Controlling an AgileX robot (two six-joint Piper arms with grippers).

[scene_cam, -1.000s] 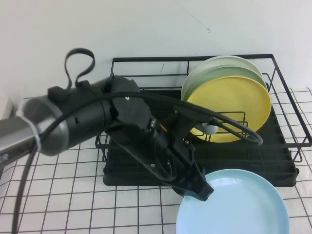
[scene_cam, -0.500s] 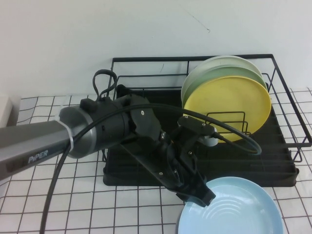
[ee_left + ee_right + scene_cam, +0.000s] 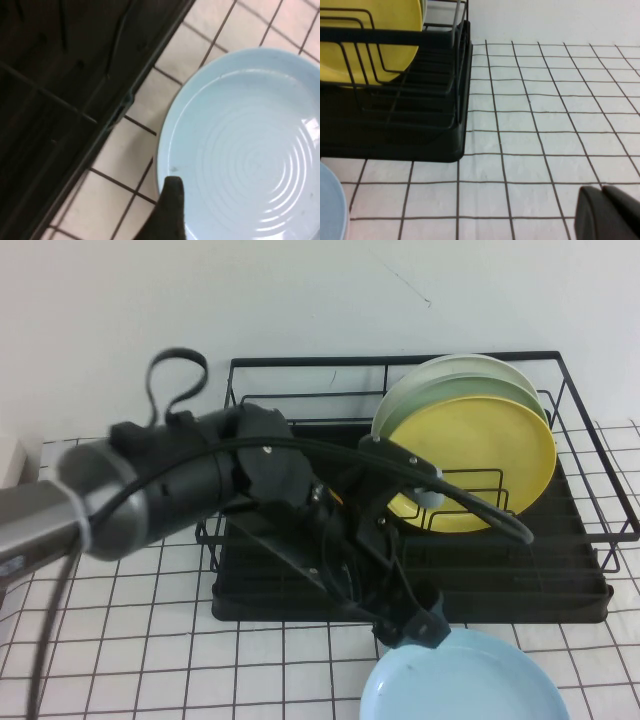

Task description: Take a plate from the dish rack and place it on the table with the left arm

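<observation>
The light sky-blue plate [image 3: 470,685] lies flat on the table [image 3: 120,640] in front of the dish rack [image 3: 590,585], at the near right. My left gripper [image 3: 418,625] hovers just over the plate's far-left rim, open. In the left wrist view one fingertip [image 3: 172,200] overlaps the rim of the plate [image 3: 250,150]; the other finger is out of view. My right gripper [image 3: 610,215] is shut and empty, low over the table to the right of the rack [image 3: 395,135]. It does not show in the high view.
A yellow plate [image 3: 480,450] and pale grey-green plates [image 3: 450,375] stand upright in the rack's right half. The left arm's cables loop over the rack's left half. Bare grid cloth lies to the left and right of the rack.
The left arm has come down a little and shifted slightly. The blue plate now sits lower and nearer the table's front edge than before.
</observation>
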